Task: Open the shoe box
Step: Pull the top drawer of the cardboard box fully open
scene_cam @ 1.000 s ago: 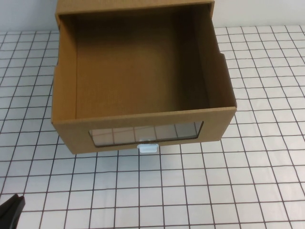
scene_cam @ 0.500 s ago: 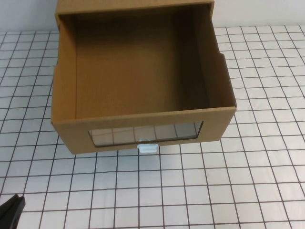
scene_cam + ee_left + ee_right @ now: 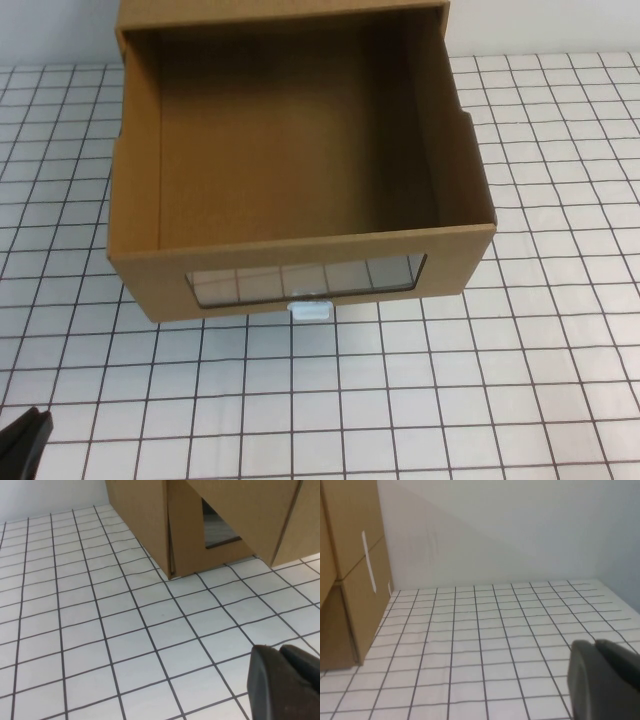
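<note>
The brown cardboard shoe box (image 3: 300,265) stands in the middle of the gridded table, its drawer pulled out toward me and empty inside. Its front wall has a clear window (image 3: 305,278) and a small white pull tab (image 3: 309,309). My left gripper (image 3: 25,438) shows only as a dark tip at the near left corner, well away from the box; in the left wrist view the left gripper (image 3: 280,652) is shut and holds nothing, with the box (image 3: 150,525) ahead. My right gripper (image 3: 595,647) is shut and empty, off to the box's (image 3: 350,570) right side, out of the high view.
A white tablecloth with a black grid (image 3: 480,400) covers the table. A pale wall (image 3: 510,530) rises behind the table at the back.
</note>
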